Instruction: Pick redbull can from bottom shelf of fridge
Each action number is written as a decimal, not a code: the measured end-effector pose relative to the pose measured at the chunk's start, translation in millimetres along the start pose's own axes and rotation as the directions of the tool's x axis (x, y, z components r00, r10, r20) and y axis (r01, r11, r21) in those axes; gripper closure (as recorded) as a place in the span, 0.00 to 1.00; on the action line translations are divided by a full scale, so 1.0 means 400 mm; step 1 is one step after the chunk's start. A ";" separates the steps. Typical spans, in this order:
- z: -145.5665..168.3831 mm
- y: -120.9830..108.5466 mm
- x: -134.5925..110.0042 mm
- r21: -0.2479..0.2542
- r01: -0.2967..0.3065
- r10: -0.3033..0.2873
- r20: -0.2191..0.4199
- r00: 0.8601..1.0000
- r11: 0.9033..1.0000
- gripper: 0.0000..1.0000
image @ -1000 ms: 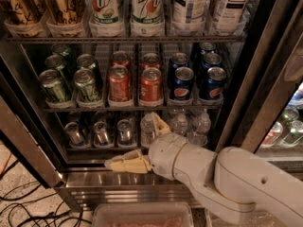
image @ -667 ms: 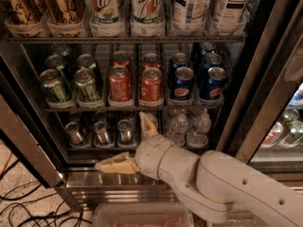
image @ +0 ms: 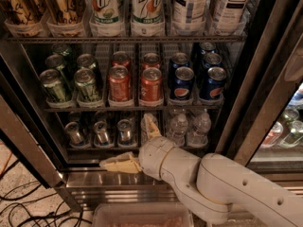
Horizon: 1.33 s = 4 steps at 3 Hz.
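Three slim silver-and-blue redbull cans [image: 101,132] stand in a row at the left of the bottom shelf [image: 84,148] of the fridge [image: 263,84]. My gripper [image: 124,140] is at the front of that shelf, just in front of and below the rightmost redbull can [image: 125,130]. It is open wide: one cream finger [image: 150,126] points up to the right of that can, the other finger [image: 118,164] points left below the shelf's rail. It holds nothing. The white arm enters from the lower right.
Small clear water bottles [image: 179,127] stand to the right on the bottom shelf. The rack above holds green [image: 56,85], red [image: 151,86] and blue [image: 182,83] soda cans. A clear bin [image: 142,215] sits below. Cables [image: 28,207] lie on the floor at the left.
The arm and gripper have moved slightly left along the shelf front, toward the rightmost redbull can. The fingers stay spread.
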<state>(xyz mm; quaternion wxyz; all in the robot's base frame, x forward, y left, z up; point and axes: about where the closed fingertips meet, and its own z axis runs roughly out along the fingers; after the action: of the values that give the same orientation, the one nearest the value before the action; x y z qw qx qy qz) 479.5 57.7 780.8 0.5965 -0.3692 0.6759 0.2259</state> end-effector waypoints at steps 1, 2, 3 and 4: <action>0.019 -0.004 0.014 0.005 -0.036 0.036 0.019 0.999 0.999 0.00; 0.053 0.062 0.022 0.001 -0.017 0.017 0.057 0.998 1.000 0.00; 0.104 0.202 0.000 -0.033 0.009 -0.005 0.122 0.993 0.999 0.00; 0.137 0.285 0.062 -0.018 -0.041 0.043 0.145 0.988 0.999 0.00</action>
<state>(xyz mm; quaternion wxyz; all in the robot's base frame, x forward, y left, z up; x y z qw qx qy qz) 426.5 164.3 731.0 0.6366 -0.3418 0.6365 0.2697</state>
